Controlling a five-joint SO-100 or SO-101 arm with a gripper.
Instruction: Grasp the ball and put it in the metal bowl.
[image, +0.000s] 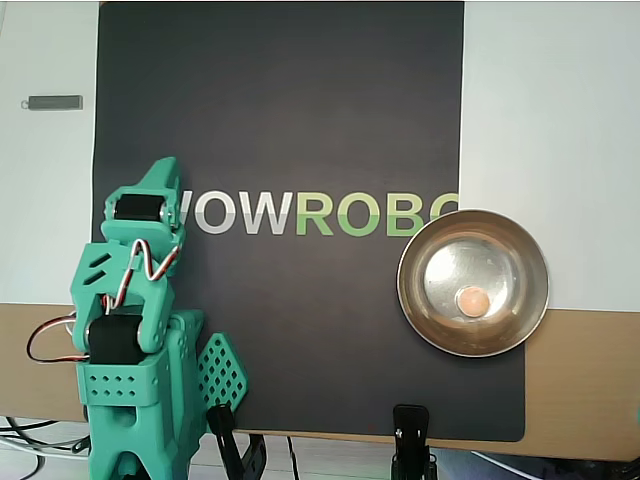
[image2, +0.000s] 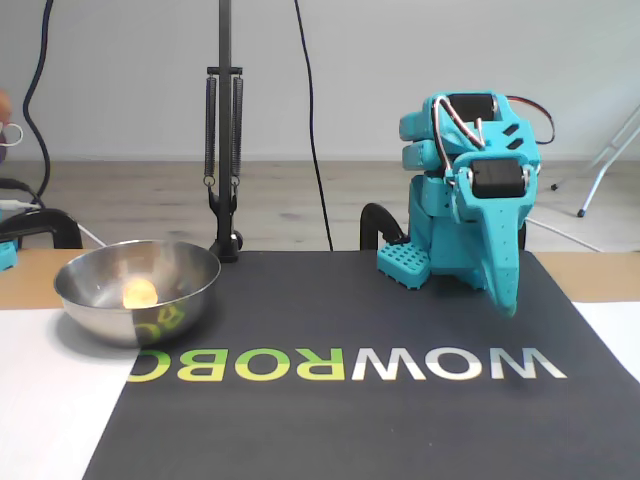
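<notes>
The peach-orange ball (image: 471, 299) lies inside the metal bowl (image: 414, 318), a little off the middle of its flat bottom. In the fixed view the ball (image2: 139, 293) shows low inside the bowl (image2: 160, 322) at the left. The teal arm is folded back over its base. Its gripper (image: 160, 172) rests above the mat's left side in the overhead view, far from the bowl. In the fixed view the gripper (image2: 507, 300) points down at the mat on the right. Its jaws look shut and empty.
A black mat (image: 300, 120) with WOWROBO lettering covers the table, with white sheets on both sides. Two black clamps (image: 410, 432) grip the near edge. A small grey bar (image: 52, 102) lies at the far left. A black stand (image2: 224, 150) rises behind the bowl.
</notes>
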